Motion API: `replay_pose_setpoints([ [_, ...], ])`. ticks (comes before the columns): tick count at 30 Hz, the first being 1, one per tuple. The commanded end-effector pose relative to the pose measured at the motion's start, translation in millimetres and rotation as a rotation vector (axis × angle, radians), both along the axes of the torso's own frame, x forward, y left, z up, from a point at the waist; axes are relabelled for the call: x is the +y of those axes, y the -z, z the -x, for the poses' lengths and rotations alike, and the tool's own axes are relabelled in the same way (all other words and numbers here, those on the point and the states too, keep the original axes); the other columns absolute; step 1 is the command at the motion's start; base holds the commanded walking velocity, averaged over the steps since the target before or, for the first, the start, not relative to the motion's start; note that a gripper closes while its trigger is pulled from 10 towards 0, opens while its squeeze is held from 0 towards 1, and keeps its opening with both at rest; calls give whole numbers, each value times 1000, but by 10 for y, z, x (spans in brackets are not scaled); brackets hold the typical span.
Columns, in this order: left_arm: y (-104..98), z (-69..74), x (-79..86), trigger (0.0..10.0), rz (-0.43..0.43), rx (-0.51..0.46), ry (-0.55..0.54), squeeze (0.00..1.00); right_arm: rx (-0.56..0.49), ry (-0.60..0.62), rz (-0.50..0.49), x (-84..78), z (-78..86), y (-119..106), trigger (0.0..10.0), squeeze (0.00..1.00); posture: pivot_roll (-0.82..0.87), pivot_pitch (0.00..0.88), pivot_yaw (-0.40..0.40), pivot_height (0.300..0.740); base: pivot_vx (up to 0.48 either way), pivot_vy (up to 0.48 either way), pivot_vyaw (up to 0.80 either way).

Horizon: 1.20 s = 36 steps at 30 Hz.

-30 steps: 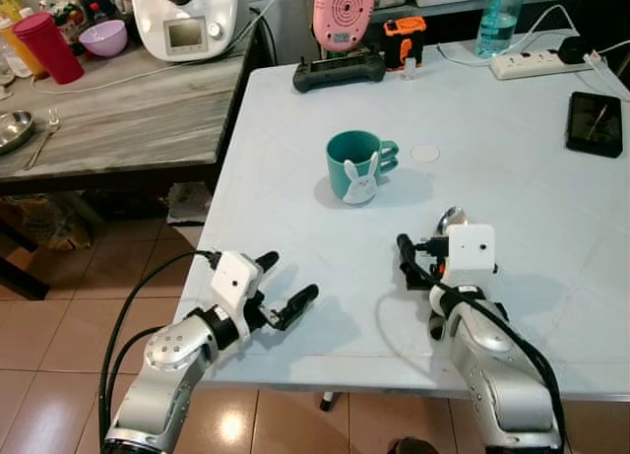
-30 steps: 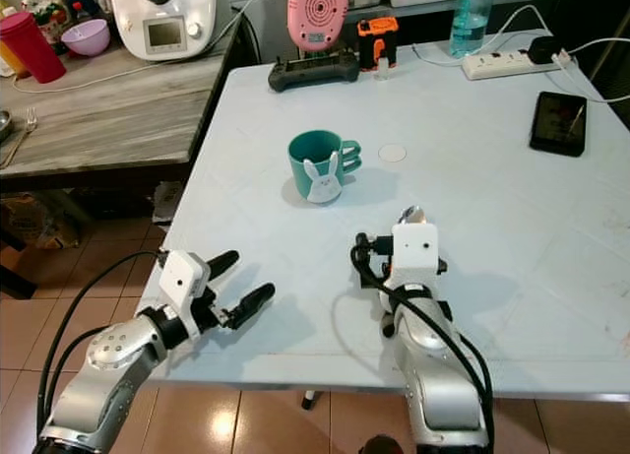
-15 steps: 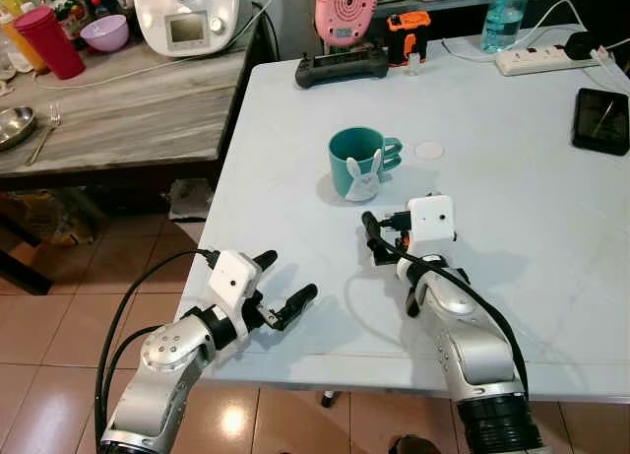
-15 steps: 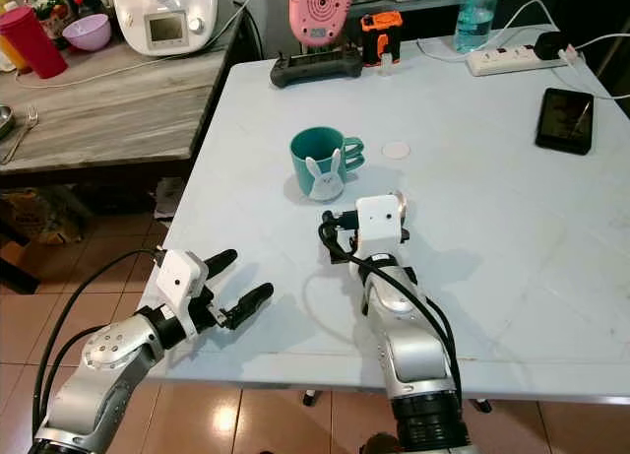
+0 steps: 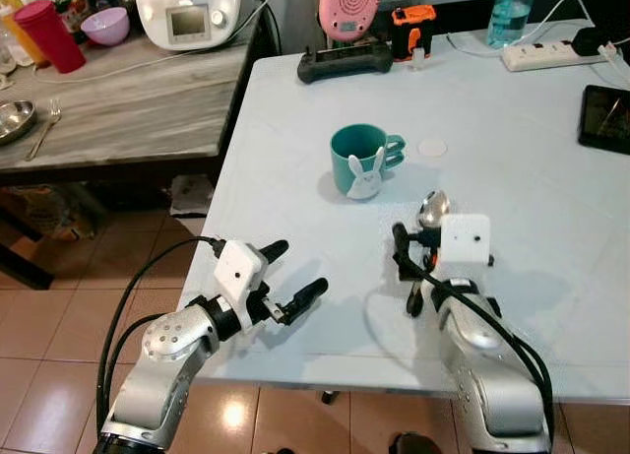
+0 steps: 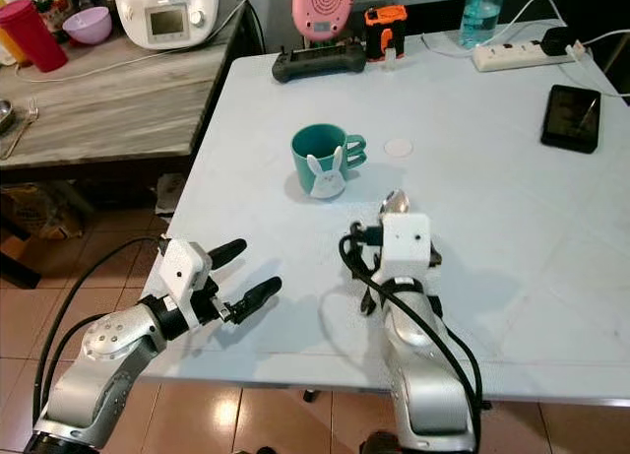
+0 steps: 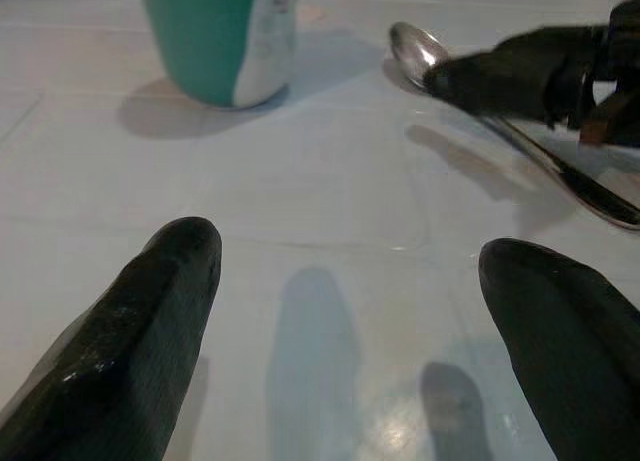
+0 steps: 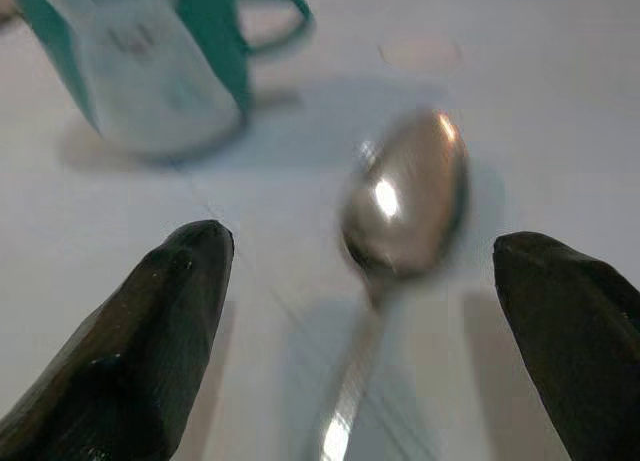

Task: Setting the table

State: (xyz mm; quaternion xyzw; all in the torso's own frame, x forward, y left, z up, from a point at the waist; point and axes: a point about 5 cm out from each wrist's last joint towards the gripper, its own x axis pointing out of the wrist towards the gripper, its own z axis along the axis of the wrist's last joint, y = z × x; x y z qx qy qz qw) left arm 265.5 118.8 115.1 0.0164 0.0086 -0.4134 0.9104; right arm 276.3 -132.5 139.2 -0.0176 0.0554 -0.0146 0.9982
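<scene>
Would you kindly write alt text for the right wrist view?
A blurred metal spoon lies on the white table between the right end effector's two open black fingers, bowl toward a teal bunny mug.

Teal mug (image 5: 358, 160) with white bunny print; shiny silver spoon (image 5: 432, 209) beside mug; pale blue-white table (image 5: 532, 198); pink speaker (image 5: 349, 9) behind mug.
</scene>
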Motion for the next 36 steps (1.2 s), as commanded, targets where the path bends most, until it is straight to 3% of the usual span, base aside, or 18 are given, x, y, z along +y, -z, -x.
replay_pose_setpoints([
  [1, 20, 1, 45, 10000, -24, 3, 2, 0, -1, 12, -18, 15, 27, -25, 10000, 0, -265, 161, 174, 740, 0, 0, 0],
  [8, 17, 3, 2, 10000, -23, 6, 31, 0, 37, 28, -65, 15, -5, 71, 10000, 0, -263, 155, 177, 740, 0, 0, 0],
  [9, 15, 1, -6, 10000, -22, 4, 38, 0, 51, 11, -65, 51, -40, 75, 5608, 0, -263, 154, 176, 740, 0, 0, 0],
  [10, 15, 0, -10, 10000, -21, 4, 40, 0, 60, 1, -65, 71, -59, 85, 4118, 0, -258, 153, 173, 740, 0, 0, 0],
  [11, 14, -1, -13, 10000, -21, 3, 41, 0, 65, -6, -65, 83, -70, 91, 4118, 0, -258, 153, 173, 740, 0, 0, 0],
  [12, 15, 1, -16, 10000, -21, 3, 42, 0, 71, -20, -62, 104, -86, 101, 2706, 0, -258, 153, 173, 740, 0, 0, 0],
  [16, 19, 11, -26, 10000, -18, 2, 38, 0, 96, -56, -47, 138, -132, 140, 2706, 0, -252, 151, 167, 740, 0, 0, 0],
  [17, 30, 32, -38, 10000, -14, 5, 37, 0, 103, -67, -44, 142, -150, 148, 1373, 0, -249, 151, 163, 740, 0, 0, 0],
  [19, 55, 76, -66, 10000, -9, 11, 40, 0, 123, -90, -32, 164, -185, 168, 1137, 0, -249, 151, 163, 740, 0, 0, 0],
  [22, 71, 91, -88, 10000, -16, 10, 51, 0, 137, -114, -28, 217, -190, 172, 0, 0, -247, 151, 155, 740, 0, 0, 0],
  [30, 77, 58, -71, 10000, -19, 10, 41, 0, 194, -127, -32, 253, -113, 274, 0, 0, -243, 149, 146, 740, 0, 0, 0],
  [36, 55, 49, -100, 10000, -14, 2, 45, 0, 225, -125, -35, 159, -27, 357, 0, 0, -254, 147, 152, 740, 0, 0, 0],
])
